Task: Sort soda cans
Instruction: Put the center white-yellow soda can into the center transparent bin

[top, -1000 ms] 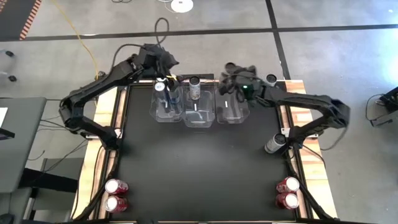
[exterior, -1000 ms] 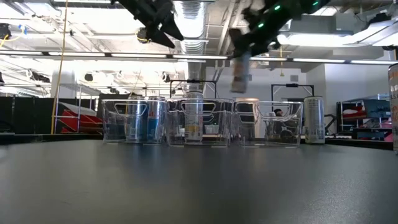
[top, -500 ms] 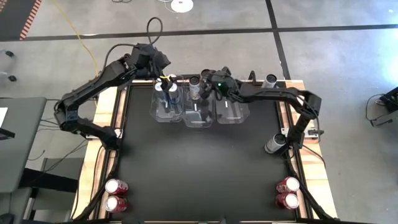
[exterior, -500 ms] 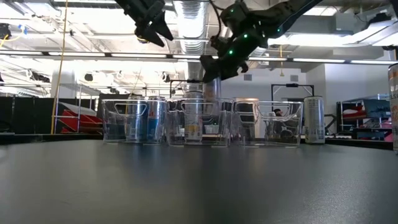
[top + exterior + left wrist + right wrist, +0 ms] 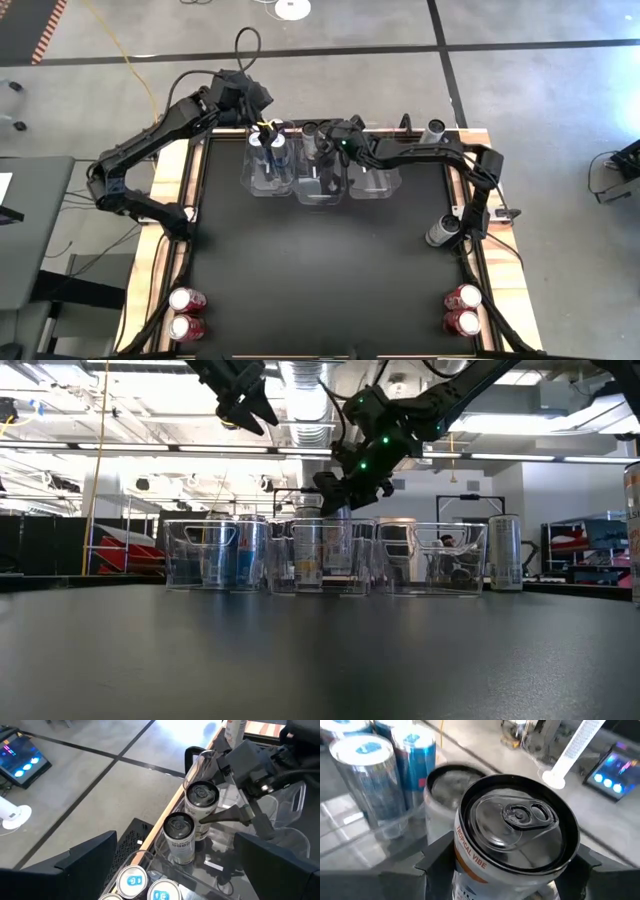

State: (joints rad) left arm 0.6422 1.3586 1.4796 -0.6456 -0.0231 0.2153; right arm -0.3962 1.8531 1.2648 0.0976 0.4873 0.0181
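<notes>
- The right gripper (image 5: 328, 150), top centre of the high view, clamps a grey "Tropical Vibe" can (image 5: 512, 840) over the middle bin (image 5: 321, 190).
- Lower it straight (beside the grey can (image 5: 180, 837) already inside), then release.
- The left gripper (image 5: 243, 400), fingers apart and empty, hovers over the left bin (image 5: 262, 182).

The black surface (image 5: 320, 260) carries three clear bins (image 5: 321, 172) at upper centre, paired red cans at lower left (image 5: 186, 313) and lower right (image 5: 461, 310), and a grey can (image 5: 441, 230) at right.

Bkgd: open lab/workshop, grey concrete floor (image 5: 520, 90).
Dark floor seams, yellow cable (image 5: 125, 55), grey side desk (image 5: 30, 230); ceiling ducts (image 5: 300, 380) w/ strip lights (image 5: 150, 450).
</notes>
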